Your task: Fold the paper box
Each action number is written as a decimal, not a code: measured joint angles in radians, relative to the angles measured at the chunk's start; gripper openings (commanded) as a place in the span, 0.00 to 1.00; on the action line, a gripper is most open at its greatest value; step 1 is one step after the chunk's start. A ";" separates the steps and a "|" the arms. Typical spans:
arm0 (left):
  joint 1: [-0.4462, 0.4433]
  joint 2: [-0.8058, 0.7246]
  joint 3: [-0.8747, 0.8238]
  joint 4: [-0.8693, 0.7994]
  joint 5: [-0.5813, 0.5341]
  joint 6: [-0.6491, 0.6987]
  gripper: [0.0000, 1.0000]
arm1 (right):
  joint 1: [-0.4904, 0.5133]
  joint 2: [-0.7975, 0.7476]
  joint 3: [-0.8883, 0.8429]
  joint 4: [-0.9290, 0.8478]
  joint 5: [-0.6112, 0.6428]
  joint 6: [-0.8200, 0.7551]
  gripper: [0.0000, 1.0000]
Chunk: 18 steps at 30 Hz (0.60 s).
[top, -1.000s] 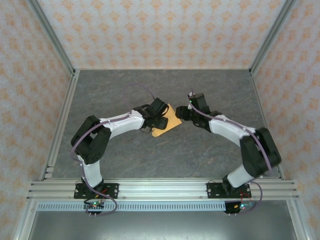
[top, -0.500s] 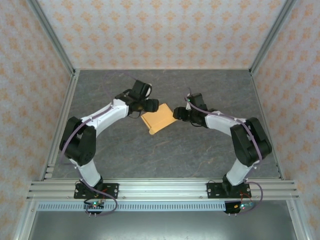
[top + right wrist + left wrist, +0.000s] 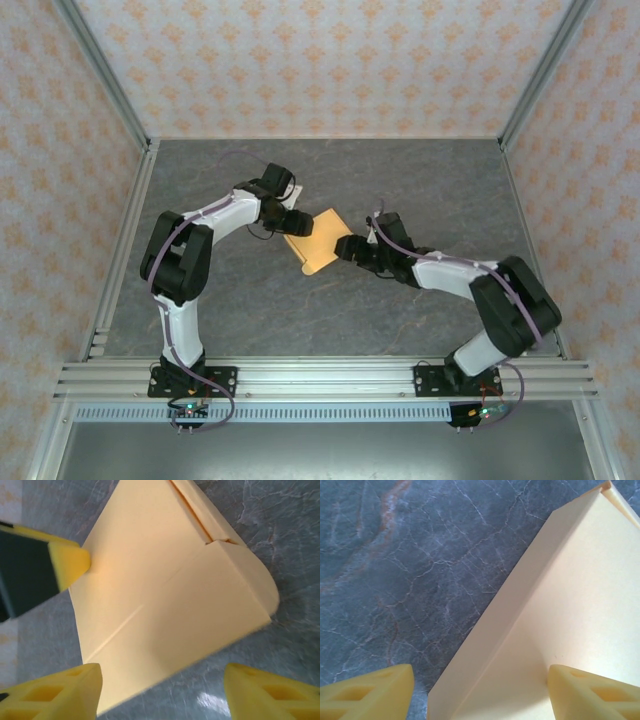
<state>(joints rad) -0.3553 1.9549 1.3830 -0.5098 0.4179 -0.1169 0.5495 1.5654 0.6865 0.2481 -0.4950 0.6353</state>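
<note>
Left end effector (image 3: 293, 223) spread wide, pointing inward, right end effector (image 3: 346, 247) spread wide, facing it

The left pincer (image 3: 298, 226) has drawn back from atop the paper box (image 3: 322, 243) to its left edge, uncovering more of the card. The right pincer (image 3: 346, 247) has slid nearer, up against the box's right corner.

A dark grey, marble-veined desk (image 3: 300, 320) takes up the middle of the frame. At the top, left and right stand cream walls with an orange floral pattern (image 3: 320, 70). A silver slotted aluminium rail (image 3: 320, 378) crosses the bottom.
</note>
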 measured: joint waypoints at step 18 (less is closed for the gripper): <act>0.024 -0.002 -0.113 0.134 0.220 -0.068 0.61 | -0.010 0.209 -0.047 0.415 -0.036 0.187 0.34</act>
<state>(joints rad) -0.3309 1.9530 1.2701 -0.3763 0.6380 -0.1852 0.5400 1.7741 0.6395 0.6632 -0.5312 0.8219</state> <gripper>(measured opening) 0.608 0.300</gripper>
